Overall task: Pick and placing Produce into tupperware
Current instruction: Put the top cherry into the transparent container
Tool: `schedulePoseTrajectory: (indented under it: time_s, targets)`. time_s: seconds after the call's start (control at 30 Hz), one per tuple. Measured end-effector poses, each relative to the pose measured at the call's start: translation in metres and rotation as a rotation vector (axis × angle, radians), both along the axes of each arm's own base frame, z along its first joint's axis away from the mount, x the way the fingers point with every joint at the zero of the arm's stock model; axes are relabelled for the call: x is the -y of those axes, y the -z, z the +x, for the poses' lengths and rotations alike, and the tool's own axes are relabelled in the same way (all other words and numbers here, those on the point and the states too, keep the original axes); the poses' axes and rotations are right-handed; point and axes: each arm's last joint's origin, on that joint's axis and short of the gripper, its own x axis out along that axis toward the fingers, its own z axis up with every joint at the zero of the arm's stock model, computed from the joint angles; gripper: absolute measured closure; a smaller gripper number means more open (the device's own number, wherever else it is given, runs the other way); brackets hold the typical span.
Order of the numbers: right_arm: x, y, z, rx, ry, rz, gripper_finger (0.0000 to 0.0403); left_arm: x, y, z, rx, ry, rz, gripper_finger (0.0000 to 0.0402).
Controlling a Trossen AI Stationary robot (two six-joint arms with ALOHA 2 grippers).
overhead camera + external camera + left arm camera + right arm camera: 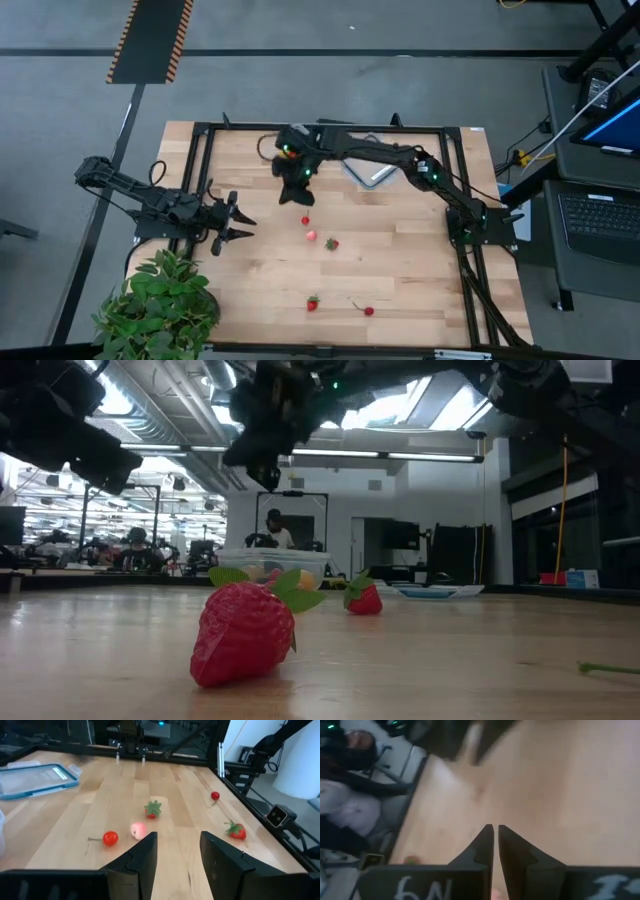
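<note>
Red produce scattered mid-table: strawberry [312, 302], cherry [368, 311], pieces [318, 236] | tupperware [270, 564] far side, seen low view | right gripper [297, 185] raised, fingers nearly touching, empty | left gripper [237, 220] parted, idle | step: between picks; next: descend over a piece.

This is a robotics lab in an open, industrial office hall. A wooden bench [400, 260] in a black metal frame stands on grey floor marked with hazard tape [150, 40]. A laptop [600, 220] sits on a side desk. Beyond the bench are exposed ceiling ducts [170, 420], strip lights, monitors and seated people [272, 530] at desks.
</note>
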Motion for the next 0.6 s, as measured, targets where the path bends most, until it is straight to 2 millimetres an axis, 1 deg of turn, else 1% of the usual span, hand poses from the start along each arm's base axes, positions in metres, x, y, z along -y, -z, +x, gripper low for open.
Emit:
schedulePoseTrajectory:
  time_s: [0.1, 0.2, 0.33, 0.5, 0.6]
  targets:
    - [-0.023, -0.011, 0.003, 0.038, -0.034, 0.003, 0.0373, 0.000, 0.001, 0.000, -0.007, 0.000, 0.003, 0.0261]
    - [-0.043, -0.022, 0.006, 0.088, -0.031, -0.065, 0.0372, 0.000, 0.001, 0.000, -0.009, -0.003, -0.011, 0.0261]
    - [-0.062, -0.023, 0.009, 0.101, 0.033, -0.182, 0.0372, 0.000, 0.001, 0.000, -0.013, -0.007, -0.041, 0.0261]
    - [-0.091, -0.024, 0.011, 0.109, 0.000, -0.185, 0.0372, 0.003, 0.000, -0.001, -0.006, 0.019, -0.042, 0.0261]
    - [-0.107, -0.027, 0.013, 0.148, 0.017, -0.242, 0.0372, 0.005, -0.001, -0.001, 0.004, 0.040, -0.044, 0.0261]
